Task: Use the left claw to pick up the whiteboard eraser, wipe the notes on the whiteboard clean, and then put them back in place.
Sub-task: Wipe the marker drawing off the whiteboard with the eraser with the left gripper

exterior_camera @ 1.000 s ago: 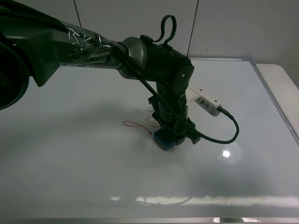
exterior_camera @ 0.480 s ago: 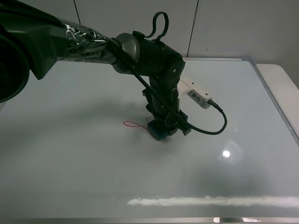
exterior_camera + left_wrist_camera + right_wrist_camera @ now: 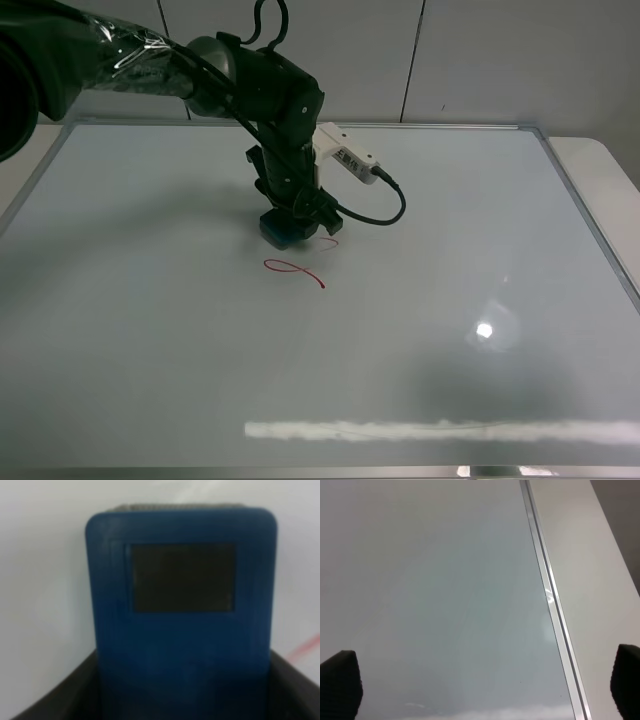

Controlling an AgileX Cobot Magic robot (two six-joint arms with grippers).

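Observation:
My left claw [image 3: 288, 222] is shut on the whiteboard eraser [image 3: 279, 231], a teal-blue block pressed flat on the whiteboard [image 3: 470, 230], just beyond the notes. Of the notes, a red loop [image 3: 296, 271] and a short red stroke [image 3: 330, 242] show, close to the eraser on its near side. The left wrist view shows the eraser [image 3: 180, 630] with a dark square patch [image 3: 182, 577], gripped between black fingers [image 3: 50, 702], and a bit of red line [image 3: 305, 647]. My right gripper [image 3: 480, 685] is open and empty over the board; it is out of the exterior view.
The whiteboard's silver frame [image 3: 590, 225] runs along the right, with a pale table edge [image 3: 610, 170] beyond it. The right wrist view shows the same frame [image 3: 550, 595] and table [image 3: 590, 555]. The left camera's black cable [image 3: 385, 212] loops right of the claw.
My left claw has slid the eraser away and to the left, from the near right of the notes across them to their far side. Less red shows in the upper part.

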